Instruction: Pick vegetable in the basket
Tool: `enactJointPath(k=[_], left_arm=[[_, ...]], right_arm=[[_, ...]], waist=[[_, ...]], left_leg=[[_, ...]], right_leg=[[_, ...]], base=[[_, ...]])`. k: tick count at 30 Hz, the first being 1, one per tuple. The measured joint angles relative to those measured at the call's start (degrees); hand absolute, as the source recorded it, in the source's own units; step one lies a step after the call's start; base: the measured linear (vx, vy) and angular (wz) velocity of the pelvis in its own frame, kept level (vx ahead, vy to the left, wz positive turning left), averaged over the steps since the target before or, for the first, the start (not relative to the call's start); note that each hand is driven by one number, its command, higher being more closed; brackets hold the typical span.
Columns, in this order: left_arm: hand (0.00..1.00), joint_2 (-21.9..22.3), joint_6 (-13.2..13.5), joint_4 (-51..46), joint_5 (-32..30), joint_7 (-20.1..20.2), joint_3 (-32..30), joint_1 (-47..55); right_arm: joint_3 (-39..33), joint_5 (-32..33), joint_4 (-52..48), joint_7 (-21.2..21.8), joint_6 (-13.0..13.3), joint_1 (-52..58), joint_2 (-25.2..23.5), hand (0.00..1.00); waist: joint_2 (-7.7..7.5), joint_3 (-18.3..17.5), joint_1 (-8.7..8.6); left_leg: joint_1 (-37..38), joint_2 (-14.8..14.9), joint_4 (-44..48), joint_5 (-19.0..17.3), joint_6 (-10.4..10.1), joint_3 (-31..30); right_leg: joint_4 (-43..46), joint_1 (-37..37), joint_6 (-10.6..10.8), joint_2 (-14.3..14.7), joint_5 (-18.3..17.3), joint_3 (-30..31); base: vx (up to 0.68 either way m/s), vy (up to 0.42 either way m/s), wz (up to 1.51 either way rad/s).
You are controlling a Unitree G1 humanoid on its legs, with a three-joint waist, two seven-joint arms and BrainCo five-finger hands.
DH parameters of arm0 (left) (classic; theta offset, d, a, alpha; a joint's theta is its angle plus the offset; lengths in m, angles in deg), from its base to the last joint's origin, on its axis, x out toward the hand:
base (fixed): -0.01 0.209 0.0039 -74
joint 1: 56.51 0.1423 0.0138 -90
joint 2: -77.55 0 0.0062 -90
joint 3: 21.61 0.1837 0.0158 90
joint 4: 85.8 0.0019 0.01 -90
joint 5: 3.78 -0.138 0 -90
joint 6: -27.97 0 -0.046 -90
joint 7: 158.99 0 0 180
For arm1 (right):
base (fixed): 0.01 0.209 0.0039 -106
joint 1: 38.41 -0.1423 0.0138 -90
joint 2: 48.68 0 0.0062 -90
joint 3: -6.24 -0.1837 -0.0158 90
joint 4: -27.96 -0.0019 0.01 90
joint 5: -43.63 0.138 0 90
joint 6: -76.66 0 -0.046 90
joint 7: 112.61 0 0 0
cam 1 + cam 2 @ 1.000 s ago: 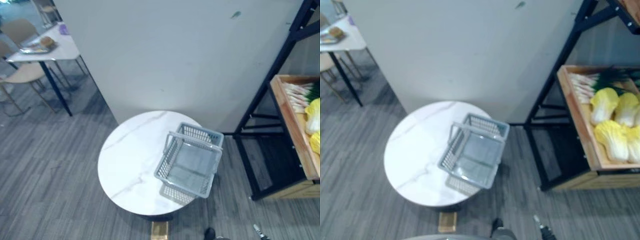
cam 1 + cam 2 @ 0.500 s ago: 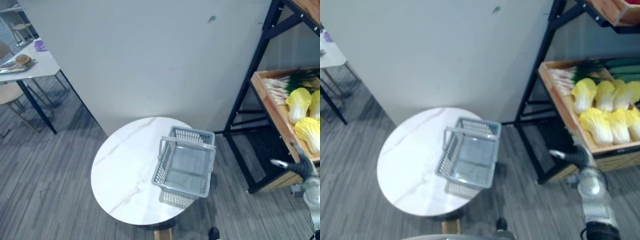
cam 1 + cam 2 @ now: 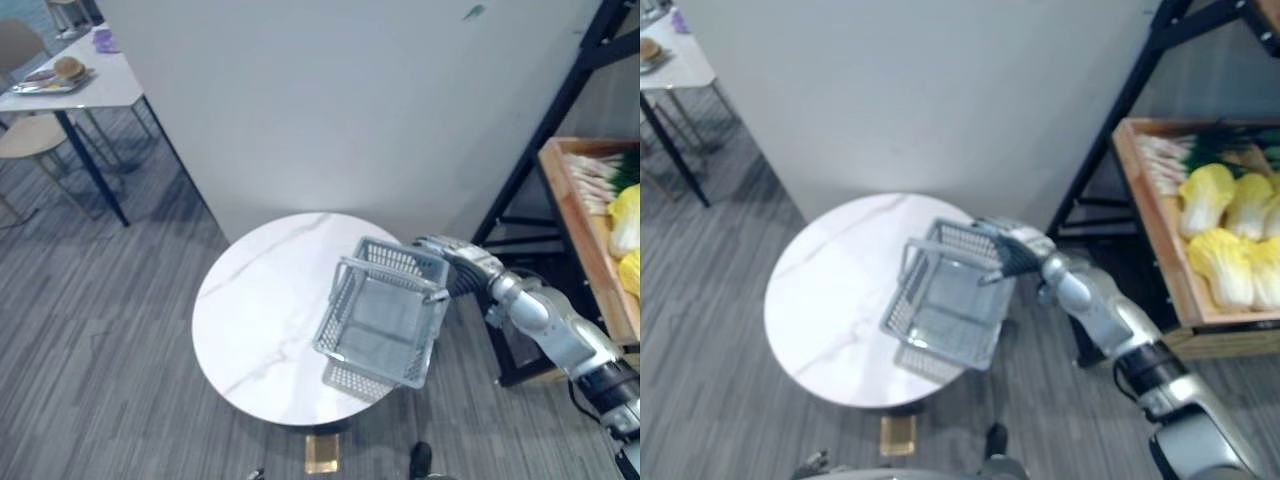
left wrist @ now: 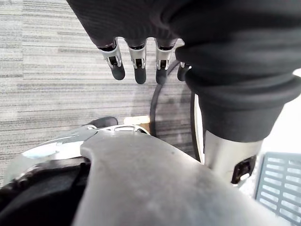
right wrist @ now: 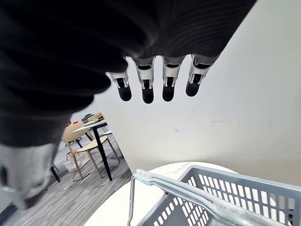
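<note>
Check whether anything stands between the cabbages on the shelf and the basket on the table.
The shelf's black post stands between the cabbages and the basket. The basket is empty, its top open; the right robot hand is by its rim.

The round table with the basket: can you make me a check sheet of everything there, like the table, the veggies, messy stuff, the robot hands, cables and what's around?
Surface: round white table, marbled, with one basket on it.
Job's things: grey basket empty, at the table's right edge; yellow cabbages and green onions in a wooden crate on the black rack.
Clutter: small tan block on the floor under the table's near edge.
Hands: right hand open, by the basket's far right corner; left hand open, over the floor.
Cables: a black one below the left hand.
Surroundings: grey wall panel; second table with chairs, far left.
</note>
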Motion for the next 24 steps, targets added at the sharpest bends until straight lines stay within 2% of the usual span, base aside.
enactJointPath(k=[1, 7, 15, 18, 24], left_arm=[[0.00, 0.05, 0.00, -0.04, 0.07, -0.05, 0.02, -0.59], [0.00, 0.16, 0.03, -1.07, 3.11, -0.50, 1.11, -1.72], [0.00, 0.17, 0.57, -1.14, 4.53, -1.30, 1.64, -3.14], [0.00, 0.18, 0.50, -1.22, 4.58, -1.80, 2.04, -4.31], [0.00, 0.17, 0.45, -1.33, 5.03, -2.28, 2.31, -4.76]], right_arm=[[0.05, -0.01, 2.36, 0.01, -0.32, -2.35, -0.42, 0.00], [0.42, -0.49, 14.04, -0.32, -3.16, -12.35, -2.88, 0.00], [-0.01, -4.46, 26.49, -2.38, -5.61, -18.44, -8.88, 0.00], [-0.42, -4.93, 29.55, -2.44, -6.48, -20.85, -10.58, 0.00], [-0.49, -5.12, 31.45, -2.48, -7.42, -21.67, -14.24, 0.00]], waist=[[0.08, 0.98, 0.56], [0.26, 4.75, 0.78], [0.57, 7.77, 1.37], [0.88, 9.73, 1.56], [1.01, 10.74, 1.82]], left_leg=[[-0.08, 0.01, 0.02, 0.10, 0.15, -0.08], [-2.15, -0.32, 0.54, 0.62, 0.60, -0.96], [-4.01, -0.95, 0.63, 0.80, 0.88, -1.21], [-4.16, -1.11, 0.63, 0.94, 1.07, -1.26], [-4.42, -1.50, 0.59, 0.97, 1.12, -2.05]], right_leg=[[-0.05, -0.02, -0.30, 0.03, 0.24, 0.00], [-0.75, -1.49, -0.61, -0.27, 1.23, -0.24], [-0.79, -3.12, -0.70, -0.88, 1.78, -0.18], [-0.95, -3.30, -0.83, -0.98, 2.01, -0.07], [-0.95, -3.31, -0.80, -1.38, 2.03, -0.08]], base=[[-0.03, -0.025, 0.03], [-0.03, -0.018, 0.05], [-0.01, -0.002, 0.00], [0.00, 0.000, 0.00], [0.01, 0.000, 0.03]])
